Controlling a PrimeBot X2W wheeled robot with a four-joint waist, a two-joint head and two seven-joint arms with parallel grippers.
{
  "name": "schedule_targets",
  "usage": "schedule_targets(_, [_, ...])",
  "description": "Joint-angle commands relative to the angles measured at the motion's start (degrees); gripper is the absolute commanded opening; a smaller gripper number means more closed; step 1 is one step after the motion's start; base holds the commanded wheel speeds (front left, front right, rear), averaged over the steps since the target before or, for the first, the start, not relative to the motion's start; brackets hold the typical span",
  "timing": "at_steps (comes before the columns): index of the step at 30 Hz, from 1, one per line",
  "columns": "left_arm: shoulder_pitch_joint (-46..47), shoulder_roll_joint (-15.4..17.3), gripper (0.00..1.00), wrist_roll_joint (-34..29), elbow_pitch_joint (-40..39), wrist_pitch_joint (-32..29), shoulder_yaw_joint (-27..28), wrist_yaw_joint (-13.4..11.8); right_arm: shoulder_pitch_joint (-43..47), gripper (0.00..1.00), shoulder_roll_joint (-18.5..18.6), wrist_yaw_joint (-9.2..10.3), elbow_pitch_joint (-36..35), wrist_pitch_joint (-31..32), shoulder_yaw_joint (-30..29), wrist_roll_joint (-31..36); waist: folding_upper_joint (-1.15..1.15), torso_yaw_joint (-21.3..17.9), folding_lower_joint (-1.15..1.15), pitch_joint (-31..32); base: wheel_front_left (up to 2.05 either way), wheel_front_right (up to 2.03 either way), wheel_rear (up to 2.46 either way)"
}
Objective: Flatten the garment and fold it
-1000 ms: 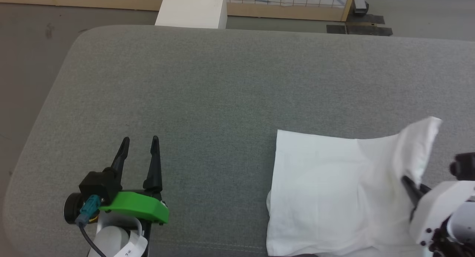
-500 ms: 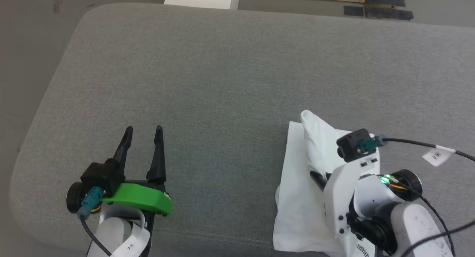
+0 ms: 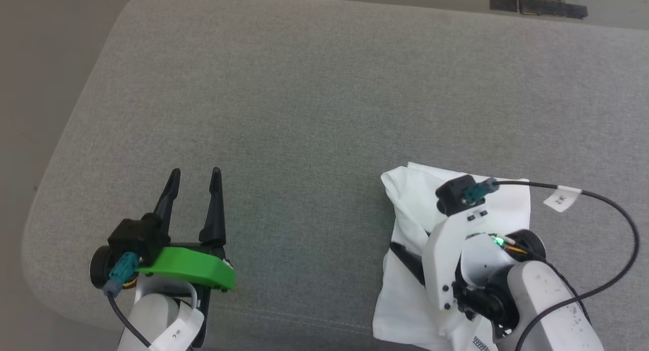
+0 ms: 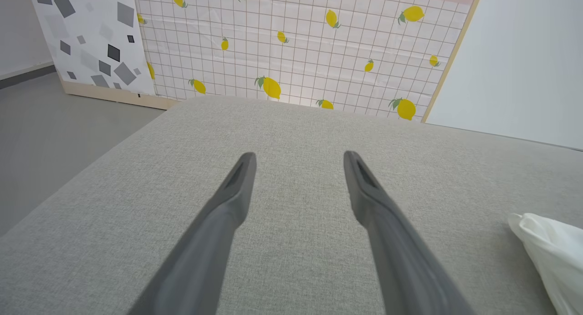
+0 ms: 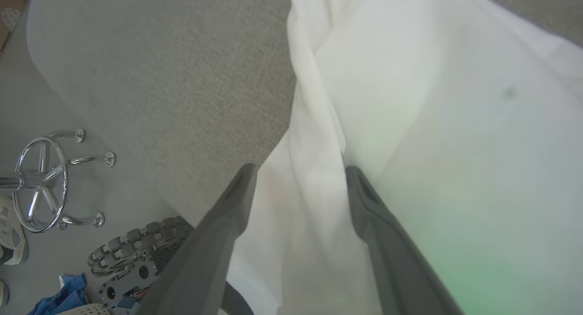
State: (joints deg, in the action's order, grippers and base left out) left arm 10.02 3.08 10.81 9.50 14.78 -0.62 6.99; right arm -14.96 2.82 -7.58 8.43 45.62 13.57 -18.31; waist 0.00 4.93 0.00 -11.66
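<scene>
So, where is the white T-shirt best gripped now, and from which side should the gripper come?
I would grip the raised fold along the left edge of the garment, coming from above with the right gripper. That ridge stands up from the flat layers, so one finger fits on each side; the open jaws straddle it.

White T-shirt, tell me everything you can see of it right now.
The white T-shirt lies folded into a rough rectangle on the grey cushion, near its front edge on the robot's right. Soft, thin fabric; its left edge is bunched into a raised ridge. The open right gripper straddles that ridge, fingers apart.
</scene>
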Motion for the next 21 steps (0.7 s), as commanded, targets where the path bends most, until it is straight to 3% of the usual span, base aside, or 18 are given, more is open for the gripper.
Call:
schedule_targets(1, [0.3,-0.2,1.0,0.7,0.1,0.2,0.2,-0.2,-0.7,1.0,0.1,0.09,-1.5,-2.1,0.0,-1.4,0.0,-0.4,0.0,0.7,0.0,0.0,0.0])
schedule_targets(7, [-0.6,-0.2,1.0,0.7,-0.1,0.2,0.5,-0.4,1.0,1.0,0.1,0.09,-11.1,-15.6,-2.3,-5.4,0.0,-2.1,0.0,2.8,0.0,0.0,0.0])
schedule_targets(12, [-1.6,-0.2,1.0,0.8,-0.4,0.2,0.5,-0.4,4.7,1.0,0.1,0.09,-16.3,-25.7,-8.5,-6.3,0.0,-3.9,0.0,4.4,0.0,0.0,0.0])
schedule_targets(17, [-2.3,-0.2,1.0,0.9,-1.1,0.2,0.7,-0.6,9.6,1.0,0.1,0.09,-15.4,-31.2,-17.6,-13.2,0.0,-5.4,0.0,5.0,0.0,0.0,0.0])
schedule_targets(21, [-2.5,-0.2,1.0,0.9,-1.5,0.2,0.8,-0.7,12.0,1.0,0.1,0.09,-9.7,-29.8,-23.5,-21.8,0.0,-6.0,0.0,4.9,0.0,0.0,0.0])
